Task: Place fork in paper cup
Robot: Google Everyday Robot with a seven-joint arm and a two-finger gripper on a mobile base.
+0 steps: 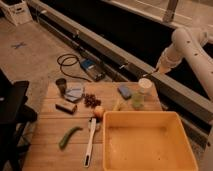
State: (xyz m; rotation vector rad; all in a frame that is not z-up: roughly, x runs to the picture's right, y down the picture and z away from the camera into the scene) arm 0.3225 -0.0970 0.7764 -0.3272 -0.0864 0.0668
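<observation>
White arm point(192, 47) bent at upper right, pincer point(150, 74) closed, pointing down-left.
</observation>
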